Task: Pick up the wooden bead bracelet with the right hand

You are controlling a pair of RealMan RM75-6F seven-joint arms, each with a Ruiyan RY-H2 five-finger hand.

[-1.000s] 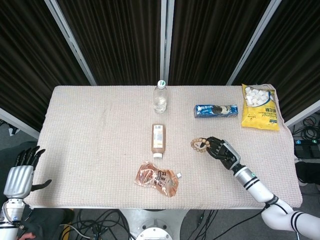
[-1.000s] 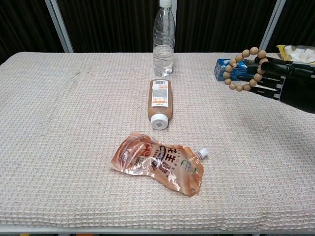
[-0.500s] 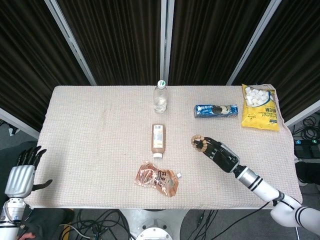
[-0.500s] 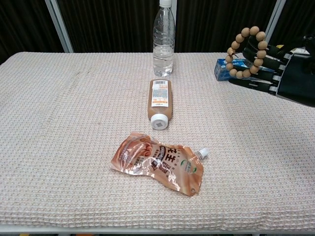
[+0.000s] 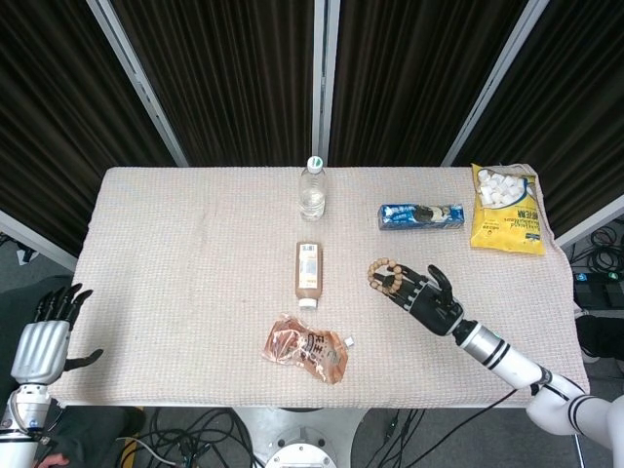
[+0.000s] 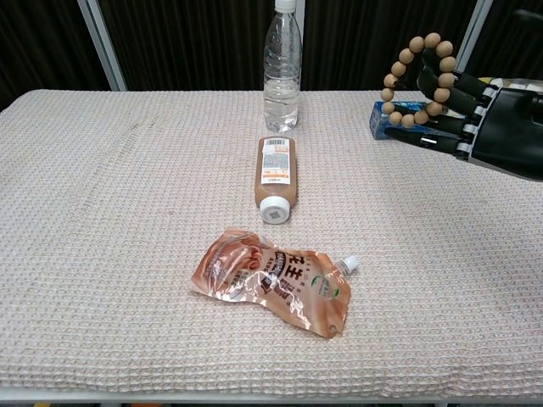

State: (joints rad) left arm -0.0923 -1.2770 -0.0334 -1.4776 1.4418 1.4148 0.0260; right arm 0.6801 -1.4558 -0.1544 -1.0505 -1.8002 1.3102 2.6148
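Surface (image 5: 195,273) carried a brown pouch (image 5: 307,349) near 6 o'clock, with a brown bottle (image 5: 308,270) lying at centre. Right hand (image 5: 426,296) was at 4 o'clock, fingers (image 6: 447,85) hooked through the wooden bead bracelet (image 6: 413,78), holding it above the surface. Left hand (image 5: 44,336) sat off the 8 o'clock corner, fingers apart, holding nothing.

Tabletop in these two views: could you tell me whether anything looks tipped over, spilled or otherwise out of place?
The brown bottle lies on its side with its cap on, below the upright water bottle; nothing has spilled. The pouch lies flat and crumpled. The bracelet hangs off the table on the right hand.
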